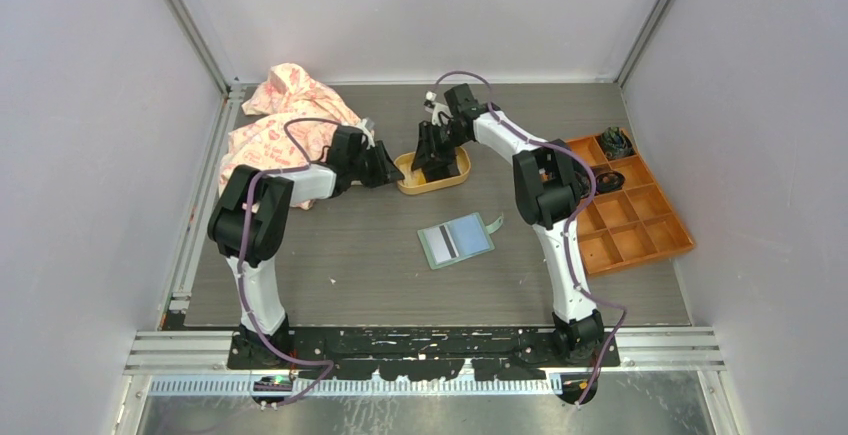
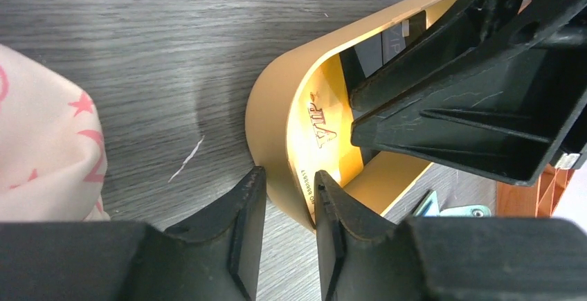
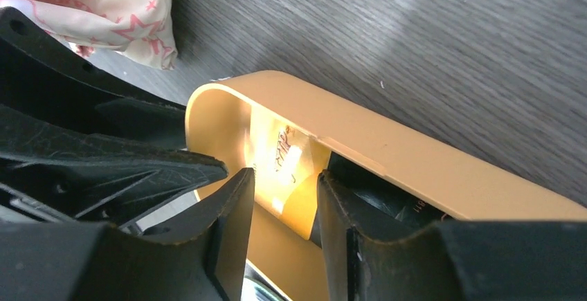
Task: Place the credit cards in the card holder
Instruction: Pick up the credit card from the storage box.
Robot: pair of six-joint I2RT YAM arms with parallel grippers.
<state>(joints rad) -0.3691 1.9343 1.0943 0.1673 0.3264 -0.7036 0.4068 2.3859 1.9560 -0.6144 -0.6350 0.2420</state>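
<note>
My right gripper (image 3: 280, 189) sat half closed astride a gold credit card (image 3: 285, 166) standing in the yellow tray (image 3: 387, 154); I couldn't tell if it was pinched yet. My left gripper (image 2: 285, 201) narrowly straddled the tray's end wall, grip unconfirmed. I judged this the pick step: next, close firmly, lift the card clear of the rim and carry it to the card holder (image 1: 456, 241), which lay open mid-tabletop (image 1: 340, 265). Dark cards (image 2: 377, 50) also in tray. Grey wood-grain surface, patterned cloth (image 1: 285, 120) back left, orange compartment box (image 1: 640, 225) right, pale enclosure walls (image 1: 430, 15).
</note>
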